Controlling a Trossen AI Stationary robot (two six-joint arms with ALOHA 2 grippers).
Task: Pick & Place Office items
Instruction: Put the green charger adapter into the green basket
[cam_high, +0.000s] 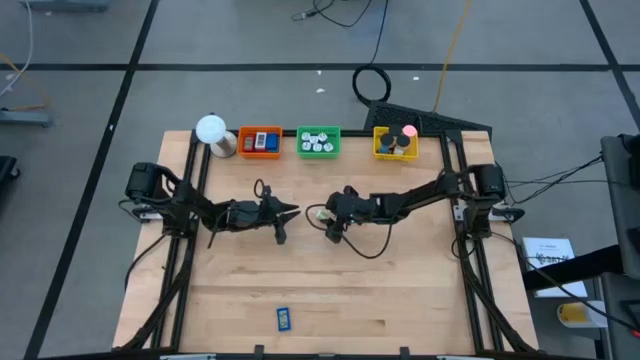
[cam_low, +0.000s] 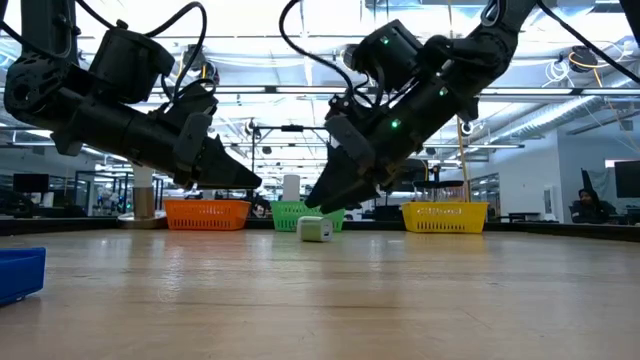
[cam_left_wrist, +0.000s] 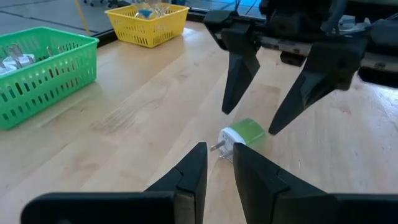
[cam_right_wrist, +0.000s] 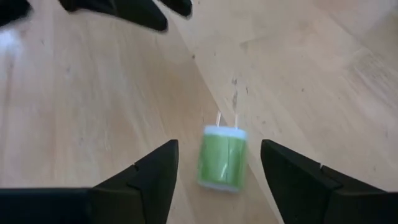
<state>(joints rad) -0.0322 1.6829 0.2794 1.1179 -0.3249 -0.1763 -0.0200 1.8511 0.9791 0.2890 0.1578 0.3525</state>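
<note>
Your right claw (cam_right_wrist: 214, 171) hangs spread wide over a small green plug adapter (cam_right_wrist: 222, 157), which lies on its side on the bare wooden surface (cam_high: 400, 290) near the middle of the high view, untouched by either finger. Its two thin metal prongs (cam_right_wrist: 227, 119) point away from that claw, toward the left claw (cam_left_wrist: 219, 168), which hovers higher, a little to the side of the piece, with its fingers nearly closed and nothing between them.

The adapter looks like a light, rigid plastic block with smooth rounded sides, so expect it to skid or roll on the wood if one finger reaches it first. Take it across the green body, fingers on the two long flanks, well clear of the prongs and the white end caps. Centre before you close.

The green tray (cam_high: 319, 142) sits at the upper centre of the high view, between the orange tray (cam_high: 260, 141) and the yellow tray (cam_high: 394, 143). A blue flat piece (cam_high: 284, 319) waits near the lower edge.
</note>
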